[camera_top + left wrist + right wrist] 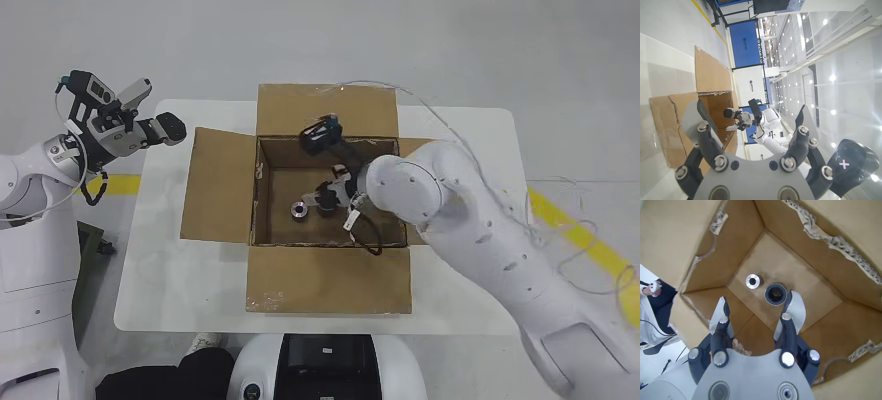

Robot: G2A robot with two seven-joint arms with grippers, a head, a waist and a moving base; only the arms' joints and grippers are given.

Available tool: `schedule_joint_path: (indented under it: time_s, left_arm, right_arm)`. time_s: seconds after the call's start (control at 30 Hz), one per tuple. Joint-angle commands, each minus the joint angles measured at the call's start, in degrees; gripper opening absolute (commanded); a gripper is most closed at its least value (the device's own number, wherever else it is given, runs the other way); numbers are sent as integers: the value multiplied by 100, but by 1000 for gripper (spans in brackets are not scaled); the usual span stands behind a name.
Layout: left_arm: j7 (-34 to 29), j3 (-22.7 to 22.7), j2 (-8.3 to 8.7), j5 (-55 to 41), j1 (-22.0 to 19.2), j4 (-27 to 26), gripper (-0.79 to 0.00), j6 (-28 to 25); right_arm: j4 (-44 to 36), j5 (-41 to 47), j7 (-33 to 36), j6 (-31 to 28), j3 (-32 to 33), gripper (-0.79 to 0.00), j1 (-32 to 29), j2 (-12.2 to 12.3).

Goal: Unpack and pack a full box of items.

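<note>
You are working at a white table (pixel 160 290) that stands on a smooth, pale grey floor (pixel 560 60). A yellow line (pixel 585 250) painted on that floor shows on both sides of the table. Well beyond the table you can see blue perforated panels (pixel 743 47) in black frames, with a white panel (pixel 749 85) just beside them and a dark screen (pixel 770 5) farther back. High over the table, the white ceiling (pixel 848 56) of the hall carries rows of small round lights (pixel 832 77), all lit, and a few of them flare brightly.
</note>
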Motion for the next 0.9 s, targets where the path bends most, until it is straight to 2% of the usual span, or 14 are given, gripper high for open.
schedule_joint_path:
  time_s: [0.0,0.27,0.37,0.57,0.73,0.8,0.87]
  left_arm:
    - [0,0,0,0,0,0,0,0]
    - [0,0,0,0,0,0,0,0]
    - [0,0,0,0,0,0,0,0]
    - [0,0,0,0,0,0,0,0]
    - [0,0,0,0,0,0,0,0]
    - [0,0,0,0,0,0,0,0]
    - [0,0,0,0,0,0,0,0]
  right_arm:
    - [-280,-67,83,53,194,-166,-124,56]
    - [-1449,-749,625,302,1376,-80,-742,371]
    - [-1904,-774,730,337,2074,-15,-1118,492]
    - [-2449,-1086,1162,122,3356,-43,-1864,713]
    - [-2490,-1145,1340,-355,4331,-74,-2479,851]
    - [-2460,-1162,1363,-527,4636,-117,-2715,893]
    - [-2429,-1135,1330,-654,4916,-102,-2921,926]
